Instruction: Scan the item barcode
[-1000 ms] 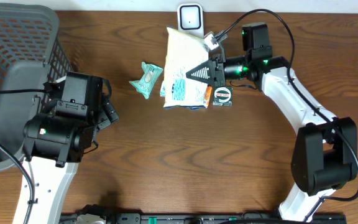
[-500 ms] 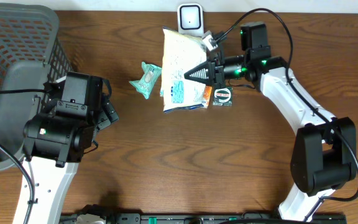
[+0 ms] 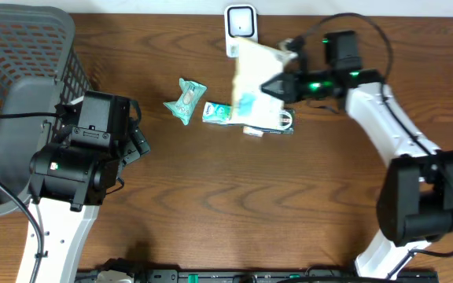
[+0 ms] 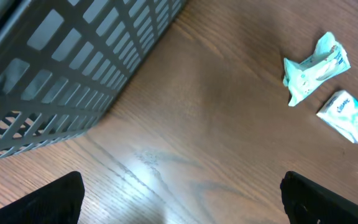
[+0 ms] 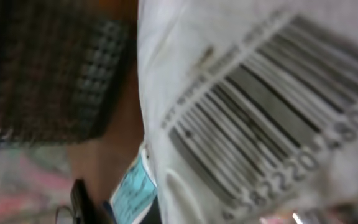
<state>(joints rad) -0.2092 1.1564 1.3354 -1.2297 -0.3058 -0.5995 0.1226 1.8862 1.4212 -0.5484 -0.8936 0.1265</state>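
My right gripper [image 3: 278,85] is shut on a white packet [image 3: 254,88] and holds it above the table, just below the white scanner [image 3: 241,23] at the back edge. In the right wrist view the packet [image 5: 229,74] fills the centre and right of the frame. Its black barcode [image 5: 260,112] faces the camera, blurred, and the packet hides my own fingers. My left gripper [image 4: 182,200] hangs open over bare wood beside the basket, with nothing between its fingers [image 4: 48,202].
A grey mesh basket [image 3: 14,71] stands at the far left. A crumpled teal packet [image 3: 185,100], a small tissue pack [image 3: 219,114] and a dark round-marked item [image 3: 283,120] lie near the held packet. The teal packet [image 4: 312,65] and tissue pack [image 4: 348,115] also show in the left wrist view.
My right gripper has swung the white packet to the right and turned it more edge-on, uncovering the tissue pack beneath. The left arm has not moved.
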